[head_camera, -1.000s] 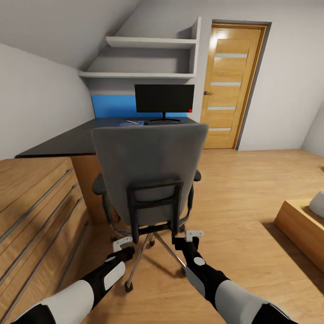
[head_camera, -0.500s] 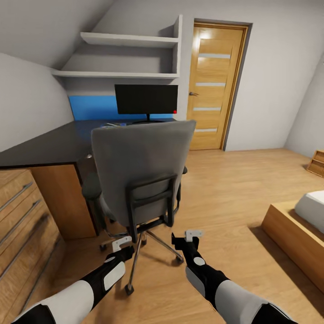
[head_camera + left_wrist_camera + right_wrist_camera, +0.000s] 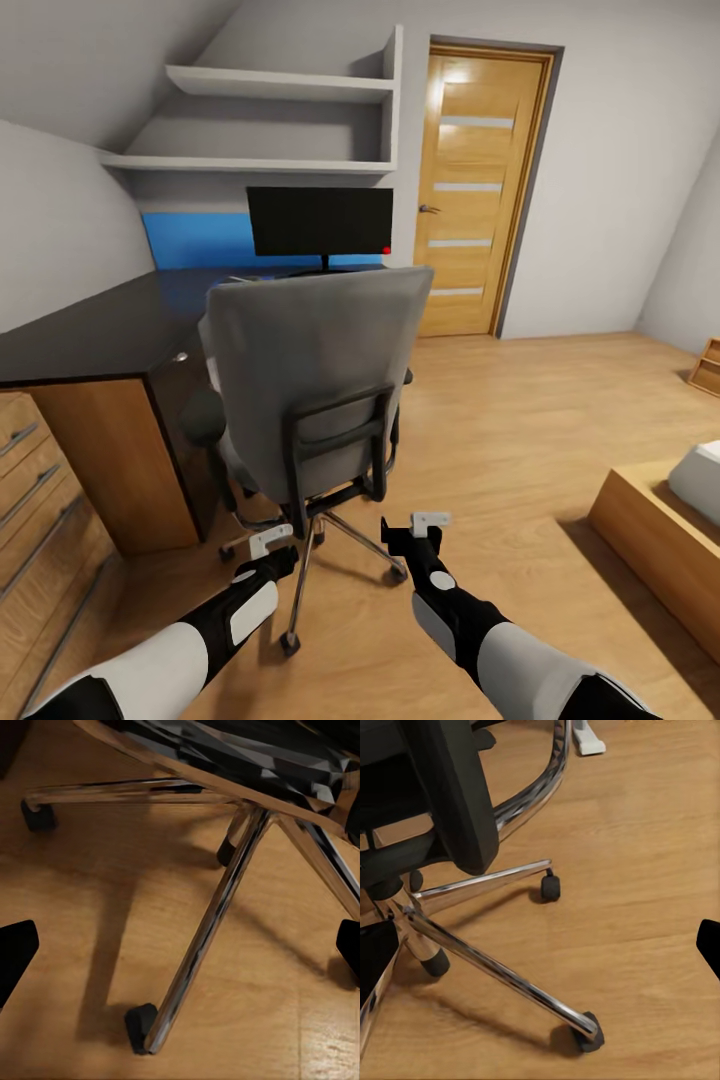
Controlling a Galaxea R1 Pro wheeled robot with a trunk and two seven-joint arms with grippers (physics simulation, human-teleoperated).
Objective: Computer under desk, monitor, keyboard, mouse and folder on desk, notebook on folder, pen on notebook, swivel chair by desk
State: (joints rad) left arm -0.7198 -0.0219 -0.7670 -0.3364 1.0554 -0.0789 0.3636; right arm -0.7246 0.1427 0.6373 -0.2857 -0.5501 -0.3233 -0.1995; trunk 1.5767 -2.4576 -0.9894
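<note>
The swivel chair is standing with its back to the robot, close beside the desk, where the monitor is sitting. Both hands, the left hand and the right hand, are hanging low behind the chrome base, spread and holding nothing. Open wooden floor is lying to the right; the wooden chest of drawers is crowding the left.

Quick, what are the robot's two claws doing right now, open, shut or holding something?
Left gripper: open, holding nothing, low behind the swivel chair.
Right gripper: open, holding nothing, also behind the chair.
</note>
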